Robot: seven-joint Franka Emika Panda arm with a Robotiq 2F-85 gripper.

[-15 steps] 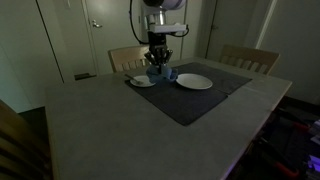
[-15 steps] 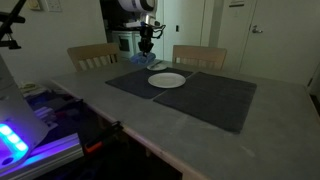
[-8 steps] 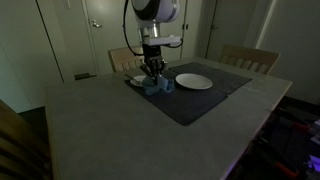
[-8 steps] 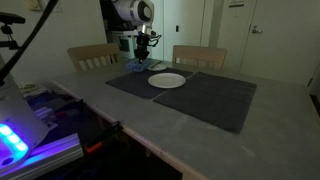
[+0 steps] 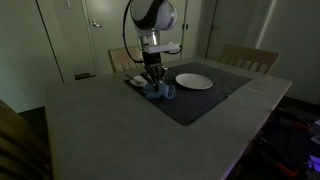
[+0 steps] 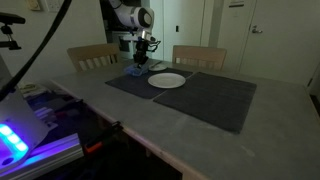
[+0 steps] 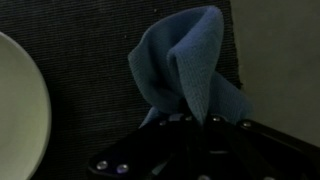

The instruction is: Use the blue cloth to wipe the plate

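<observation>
The blue cloth (image 7: 185, 65) is bunched into a peak on the dark placemat (image 7: 80, 50), and its top is pinched in my gripper (image 7: 190, 125), which is shut on it. A white plate's rim (image 7: 15, 110) shows at the left edge of the wrist view, apart from the cloth. In both exterior views the gripper (image 5: 151, 76) (image 6: 141, 60) is low over the mat with the cloth (image 5: 158, 91) (image 6: 136, 71) under it. The large white plate (image 5: 194, 81) (image 6: 167, 80) lies beside it. A small white plate (image 5: 135, 80) is partly hidden behind the gripper.
The dark placemat (image 5: 200, 100) covers the far part of the grey table (image 5: 110, 130). Two wooden chairs (image 5: 248, 58) (image 6: 92, 54) stand at the far edge. A device with purple lights (image 6: 25, 135) sits beside the table.
The gripper has moved down and away from the large plate with the blue cloth, which now rests on the mat by the small plate.
</observation>
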